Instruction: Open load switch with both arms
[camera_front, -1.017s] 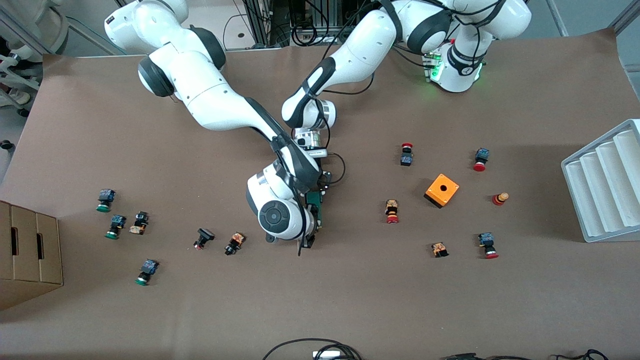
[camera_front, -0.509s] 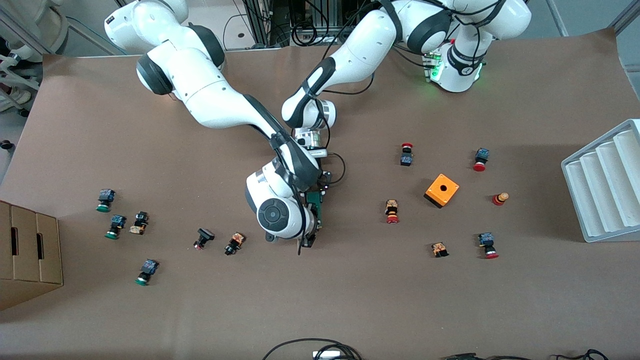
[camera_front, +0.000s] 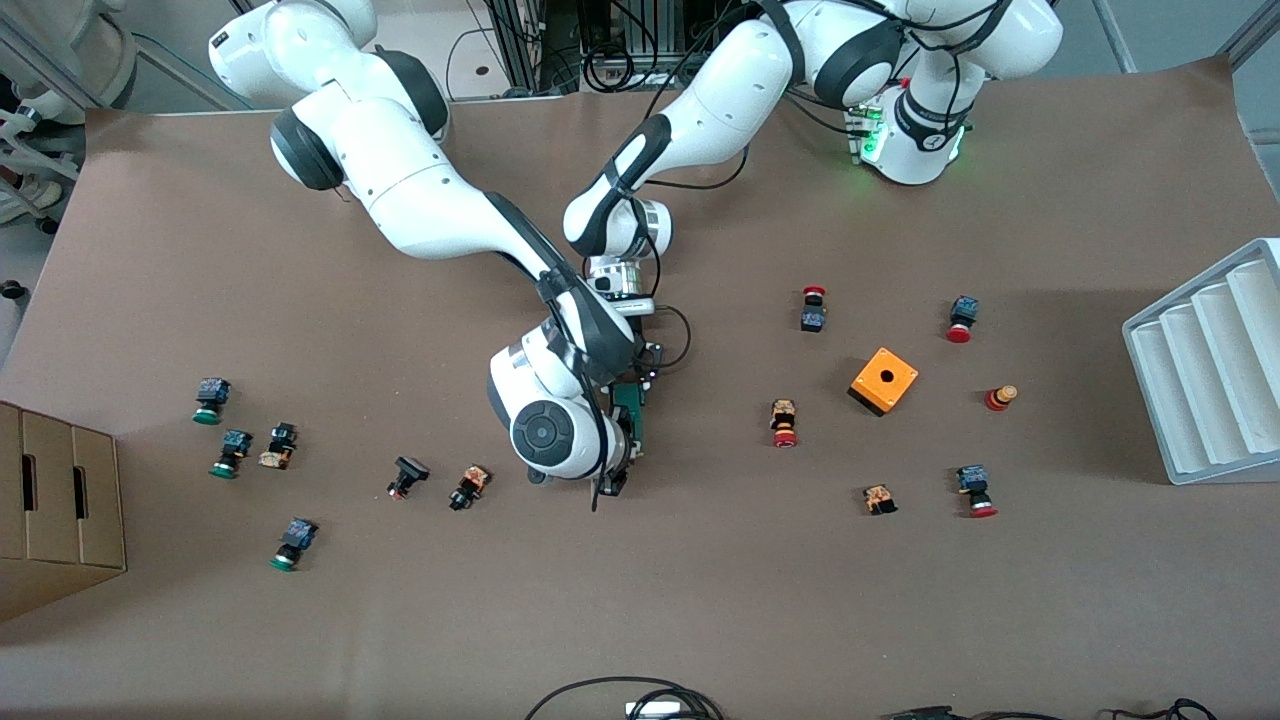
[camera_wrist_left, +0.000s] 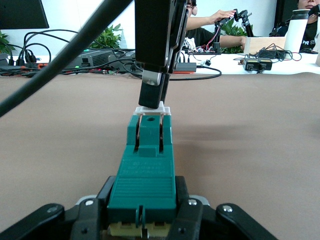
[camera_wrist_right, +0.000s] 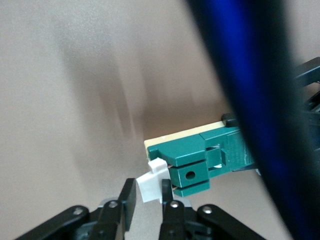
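The load switch (camera_front: 630, 405) is a slim green bar over the middle of the table, mostly covered by my right arm's wrist. My left gripper (camera_wrist_left: 144, 198) is shut on one end of the green body (camera_wrist_left: 145, 170). In the front view the left gripper (camera_front: 640, 368) reaches the switch from the arms' bases. The small white block (camera_wrist_right: 150, 186) sticks out of the other end of the load switch (camera_wrist_right: 200, 160). My right gripper (camera_wrist_right: 148, 194) is open. Its fingers stand either side of that block, with a thin gap on one side. In the front view the right gripper (camera_front: 620, 465) sits at the switch's nearer end.
An orange box (camera_front: 883, 380) with a hole and several red-capped push buttons (camera_front: 784, 423) lie toward the left arm's end. Green-capped buttons (camera_front: 230, 452) lie toward the right arm's end. There is a white ridged tray (camera_front: 1210, 370) at one table end and a cardboard box (camera_front: 55, 500) at the other.
My right arm's wrist has risen slightly. The left arm and the load switch have not moved.
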